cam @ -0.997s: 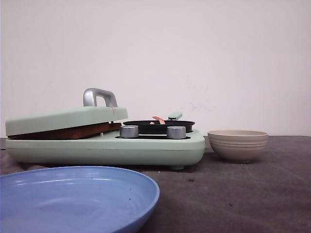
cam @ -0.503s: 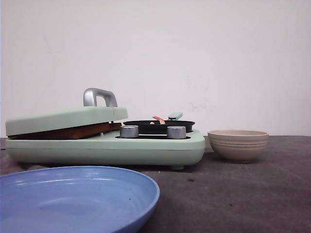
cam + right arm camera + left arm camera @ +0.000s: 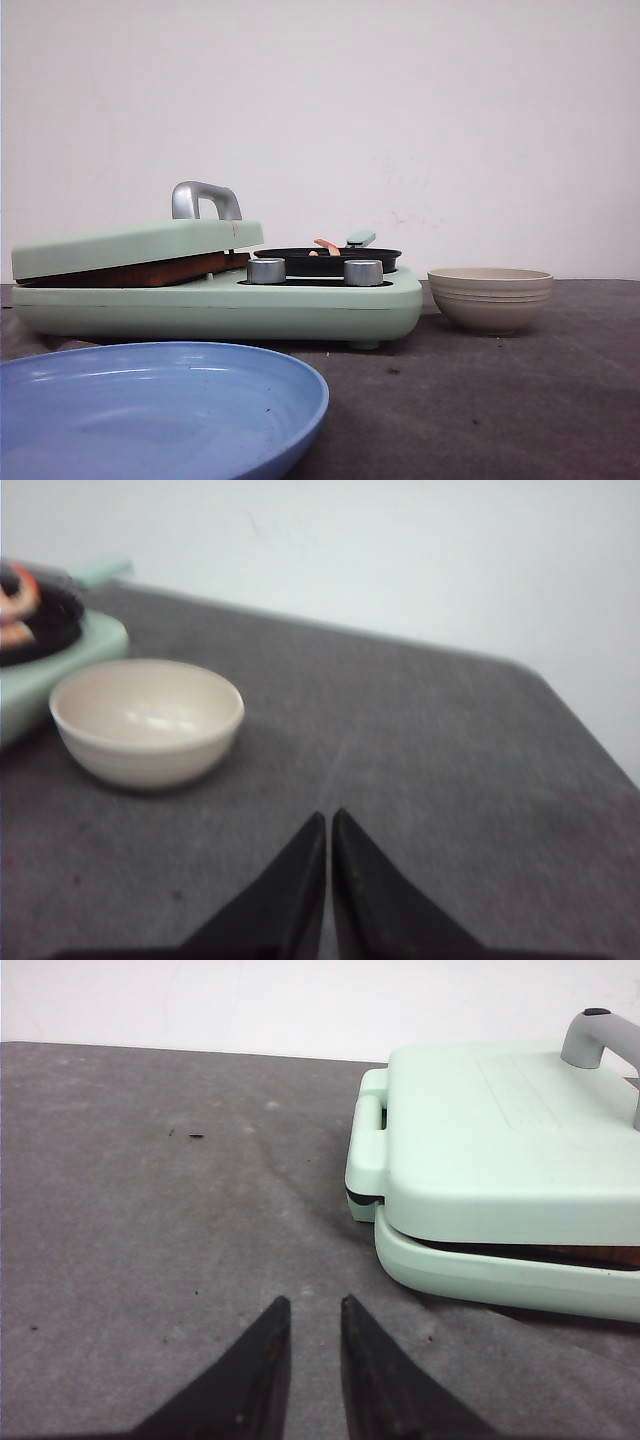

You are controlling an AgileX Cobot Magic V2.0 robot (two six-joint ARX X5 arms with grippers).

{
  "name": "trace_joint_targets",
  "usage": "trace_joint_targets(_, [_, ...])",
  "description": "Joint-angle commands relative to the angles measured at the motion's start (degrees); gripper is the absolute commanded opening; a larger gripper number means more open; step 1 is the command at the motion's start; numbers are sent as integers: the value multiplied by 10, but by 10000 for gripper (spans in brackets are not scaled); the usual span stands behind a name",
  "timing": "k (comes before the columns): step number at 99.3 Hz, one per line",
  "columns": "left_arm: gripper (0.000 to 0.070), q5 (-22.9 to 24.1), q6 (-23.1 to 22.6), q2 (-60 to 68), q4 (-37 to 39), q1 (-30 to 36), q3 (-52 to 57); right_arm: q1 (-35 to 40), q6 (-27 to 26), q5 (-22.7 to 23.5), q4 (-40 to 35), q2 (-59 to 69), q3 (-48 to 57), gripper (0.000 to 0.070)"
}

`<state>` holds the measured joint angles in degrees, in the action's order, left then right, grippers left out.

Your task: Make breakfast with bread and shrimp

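Note:
An orange-pink shrimp (image 3: 325, 246) lies in the small black pan (image 3: 327, 259) on the right side of the mint-green breakfast maker (image 3: 215, 305). The shrimp also shows blurred in the right wrist view (image 3: 17, 602). The maker's lid (image 3: 135, 245) is lowered almost shut. A brown band (image 3: 140, 272) shows in the gap under it, and I cannot tell whether it is bread. No white bread face is in view. My left gripper (image 3: 314, 1306) hovers over bare mat beside the maker's lid (image 3: 500, 1140), jaws slightly apart and empty. My right gripper (image 3: 329, 820) is shut and empty, near the beige bowl (image 3: 147, 720).
A blue plate (image 3: 150, 405) lies at the front left. The empty beige bowl (image 3: 490, 298) stands just right of the maker. A grey mat (image 3: 480, 400) covers the table. A metal handle (image 3: 205, 200) stands on the lid. A white wall is behind.

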<state>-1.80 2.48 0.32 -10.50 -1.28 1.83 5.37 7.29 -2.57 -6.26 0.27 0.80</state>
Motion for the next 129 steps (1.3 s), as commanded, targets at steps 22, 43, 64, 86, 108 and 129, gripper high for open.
trace_joint_targets(22, [27, -1, -3, -1, -2, 0, -10, -15, -6, 16, -45, -1, -1, 1])
trace_joint_targets(43, [27, -1, -3, -1, -2, 0, -10, -15, -39, 30, -45, -1, -1, 1])
trace_joint_targets(64, [27, -1, -3, -1, -2, 0, -10, -15, -38, 34, -42, -1, -1, 1])
trace_joint_targets(86, [27, -1, -3, -1, -2, 0, -10, -15, -38, 47, -24, -1, -1, 1])
trace_joint_targets(108, [27, -1, -3, -1, -2, 0, -10, -15, -38, 46, -24, -1, -1, 1])
trace_joint_targets(129, [27, -1, -3, -1, -2, 0, -10, -15, -38, 46, -24, -1, -1, 1])
